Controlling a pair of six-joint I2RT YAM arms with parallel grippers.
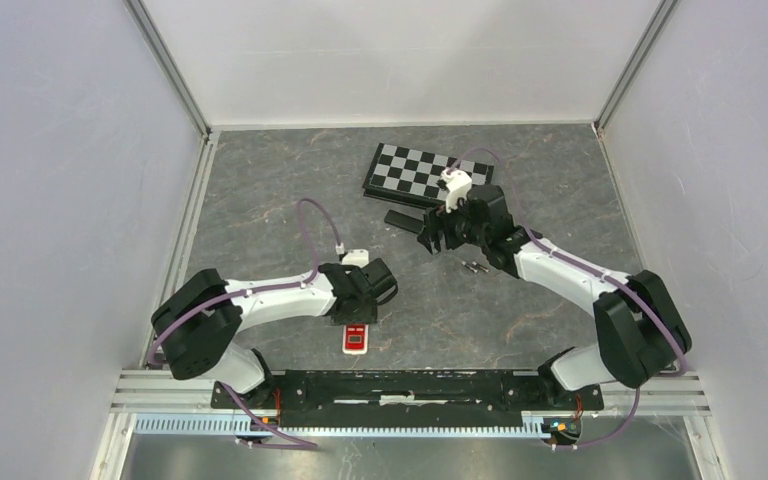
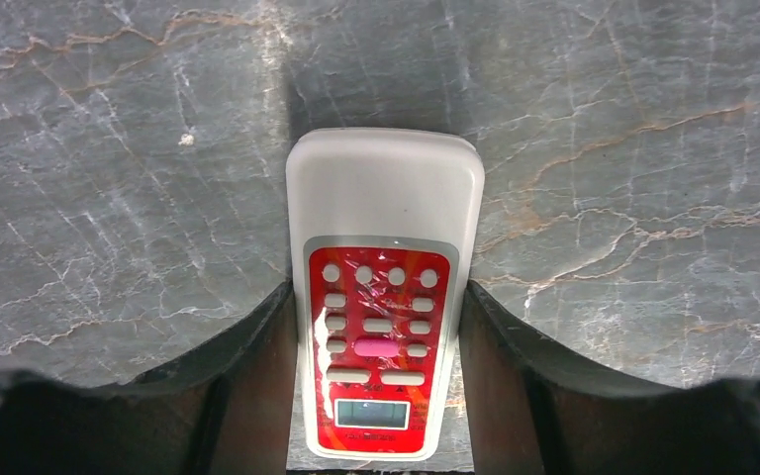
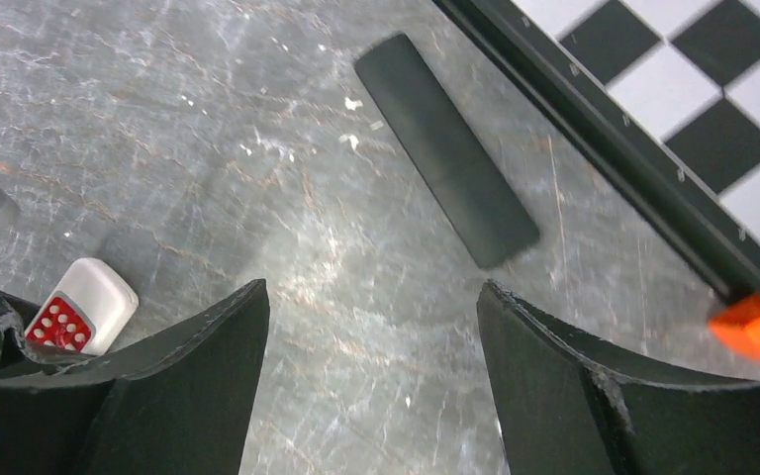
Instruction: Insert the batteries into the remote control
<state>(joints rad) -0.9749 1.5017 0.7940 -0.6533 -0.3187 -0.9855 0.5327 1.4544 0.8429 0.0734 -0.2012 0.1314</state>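
A red and white remote (image 2: 381, 297) lies face up on the grey marbled table, its screen end toward the arm bases (image 1: 355, 340). My left gripper (image 2: 376, 292) straddles it, and both fingers press against its long sides. Two small dark batteries (image 1: 475, 267) lie on the table just beside the right arm's wrist. A slim black remote (image 3: 445, 148) lies face down beyond my right gripper (image 3: 371, 292), which is open and empty above bare table. In the top view the right gripper (image 1: 435, 235) hovers next to the black remote (image 1: 405, 220).
A folded black and white chessboard (image 1: 425, 170) lies at the back middle, its dark edge just behind the black remote (image 3: 604, 148). An orange object (image 3: 752, 322) shows at the right wrist view's right edge. Enclosure walls stand on three sides.
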